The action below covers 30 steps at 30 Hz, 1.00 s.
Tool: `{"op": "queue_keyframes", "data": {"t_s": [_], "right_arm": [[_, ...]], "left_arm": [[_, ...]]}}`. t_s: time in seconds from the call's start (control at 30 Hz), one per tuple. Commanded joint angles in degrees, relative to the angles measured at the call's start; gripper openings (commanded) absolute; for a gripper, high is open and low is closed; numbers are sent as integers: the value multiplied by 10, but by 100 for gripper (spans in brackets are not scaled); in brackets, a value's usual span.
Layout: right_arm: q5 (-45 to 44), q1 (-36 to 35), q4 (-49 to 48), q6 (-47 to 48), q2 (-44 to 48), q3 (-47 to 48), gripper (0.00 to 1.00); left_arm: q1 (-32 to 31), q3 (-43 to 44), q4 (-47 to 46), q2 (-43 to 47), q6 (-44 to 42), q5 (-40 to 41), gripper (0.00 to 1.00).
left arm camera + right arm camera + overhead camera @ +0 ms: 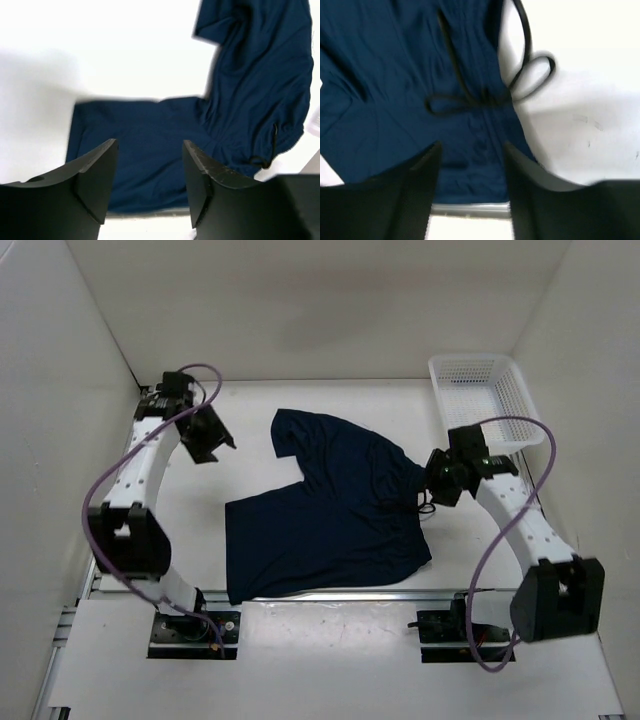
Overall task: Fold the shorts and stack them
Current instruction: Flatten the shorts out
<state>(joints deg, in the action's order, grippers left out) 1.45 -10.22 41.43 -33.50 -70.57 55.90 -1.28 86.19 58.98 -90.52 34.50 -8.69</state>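
Note:
The dark navy shorts (330, 510) lie spread flat in the middle of the white table, waist to the right, one leg reaching the far side and one toward the near left. The thin dark drawstring (485, 97) lies looped at the waist edge. My left gripper (222, 445) hangs open and empty above the table left of the shorts; in the left wrist view the shorts (240, 100) lie beyond its fingertips (107, 165). My right gripper (428, 478) is open over the waist edge, and its fingers (427, 170) hang well above the shorts (395, 75) without gripping.
A white plastic mesh basket (482, 400) stands at the far right corner, just behind my right arm. White walls close in the table on the left, back and right. A metal rail (330, 595) runs along the near edge.

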Motion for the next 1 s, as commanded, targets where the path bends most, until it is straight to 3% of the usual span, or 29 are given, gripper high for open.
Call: {"op": "queue_keyframes", "data": {"t_s": [0.0,0.03,0.07,0.17,0.23,0.3,0.4,0.47,0.63,0.77,0.8,0.9,0.97], "right_arm": [[-14,12,-33,14,-81,88,51],[-8,12,-33,21,-103,106,40],[-1,12,-38,21,-141,123,37],[21,12,-38,21,-209,180,28],[27,12,-38,21,-233,206,28],[33,17,-38,26,-262,217,28],[38,22,-33,38,-300,232,40],[38,27,-28,38,-329,248,58],[1,27,-14,49,-379,288,66],[-64,27,12,61,-413,323,66],[-88,27,17,61,-419,329,66],[-112,22,17,67,-425,329,66],[-136,16,17,72,-425,329,66]], "left_arm": [[-42,98,12,-86,-38,9,64],[-50,123,19,-138,-38,9,62],[-66,164,24,-163,-45,9,60],[-102,229,33,-262,-45,-5,60],[-118,295,53,-312,-45,-5,61],[-137,338,58,-379,-40,-10,77],[-143,400,72,-446,-29,-10,86],[-143,423,67,-471,-15,-15,87],[-143,459,54,-526,-8,-15,87],[-143,466,47,-541,-8,-15,68],[-143,466,42,-547,-8,-15,48],[-143,461,42,-552,-8,-20,10],[-143,456,42,-552,-8,-20,10]]}}
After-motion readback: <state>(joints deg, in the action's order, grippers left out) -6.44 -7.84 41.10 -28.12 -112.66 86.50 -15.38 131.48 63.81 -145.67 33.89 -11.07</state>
